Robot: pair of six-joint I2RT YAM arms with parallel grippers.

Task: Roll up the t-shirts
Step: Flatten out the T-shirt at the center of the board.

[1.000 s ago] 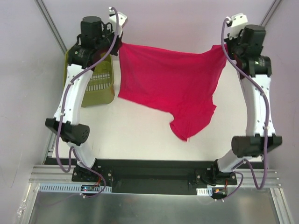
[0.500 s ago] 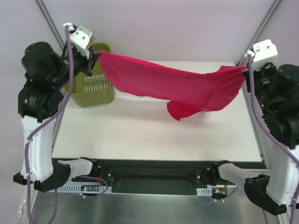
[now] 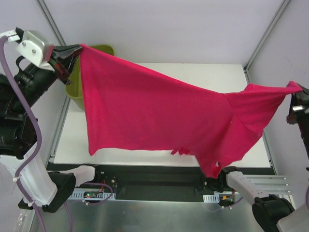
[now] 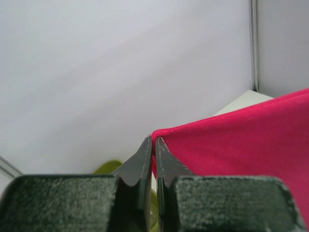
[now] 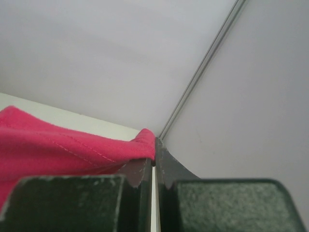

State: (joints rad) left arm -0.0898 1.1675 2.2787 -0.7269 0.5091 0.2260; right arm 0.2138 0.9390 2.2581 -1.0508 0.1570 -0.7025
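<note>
A plain magenta-red t-shirt (image 3: 159, 116) hangs stretched in the air between both arms, high above the white table (image 3: 217, 75). My left gripper (image 3: 77, 48) is shut on its upper left corner; the left wrist view shows that fabric (image 4: 241, 140) pinched between the closed fingertips (image 4: 145, 154). At the far right my right gripper (image 3: 295, 92) is shut on the other corner, with the cloth (image 5: 72, 145) bunched against its left finger. The shirt's lower edge and a sleeve dangle toward the near table edge.
A green basket (image 3: 104, 49) stands at the table's back left, mostly hidden behind the shirt and my left gripper; a sliver of the basket (image 4: 108, 167) shows in the left wrist view. Frame posts rise at the back corners. The black base rail (image 3: 154, 181) runs along the near edge.
Both arms have lifted the t-shirt higher and drawn it up and toward the camera. It went from hanging slack to hanging spread between the grippers.
</note>
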